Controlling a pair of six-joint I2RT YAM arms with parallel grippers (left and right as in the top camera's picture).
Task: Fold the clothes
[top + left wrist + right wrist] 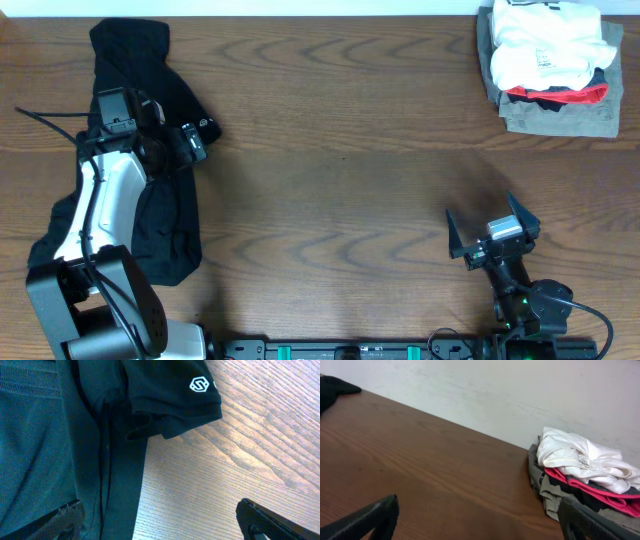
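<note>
Black garment (165, 230) beneath left gripper (196, 138), jaws apart, contact uncertain; right gripper (482, 212) likewise apart, well clear of clothes pile (550, 60).

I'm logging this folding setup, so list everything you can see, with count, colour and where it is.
black garment: one, black with a small white logo, lying on the table's left side
white garment: one, white, far right corner, topmost of the stacked clothes
red garment: one, red, edge showing beneath the white garment
grey garment: one, grey, lowest of those three
table: one, brown wood, under everything
left end effector: one, black, open, over the black garment
right end effector: one, black, open, over bare wood, near right
</note>
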